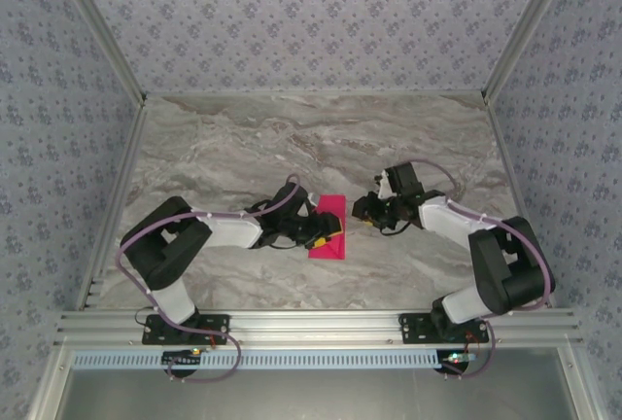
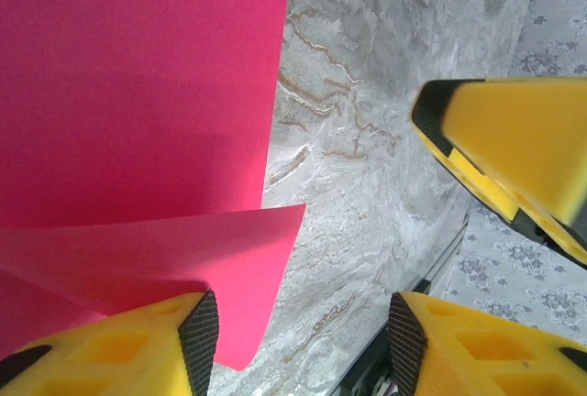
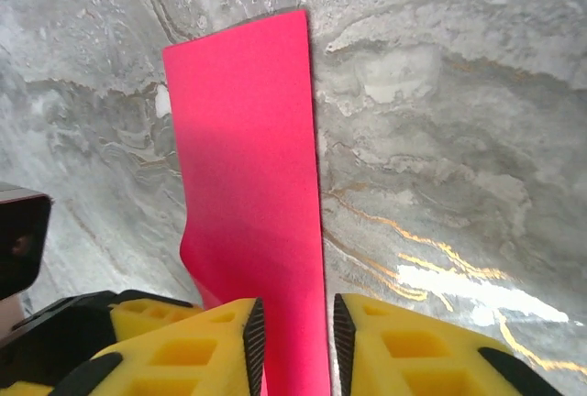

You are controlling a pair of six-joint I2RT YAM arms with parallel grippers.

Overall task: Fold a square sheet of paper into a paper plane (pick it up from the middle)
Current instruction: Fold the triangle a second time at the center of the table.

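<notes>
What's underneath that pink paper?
The pink paper lies on the grey marble table, which shows around it. What lies directly beneath is covered, so I cannot tell.

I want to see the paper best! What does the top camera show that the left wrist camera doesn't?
Top camera: the left arm and right arm. Left wrist camera: close up, a flap of paper curling up off the flat sheet, next to the left hand's yellow fingers with black pads, standing apart. Both: the pink paper, the marble table, the flowery wall and the right hand.
</notes>
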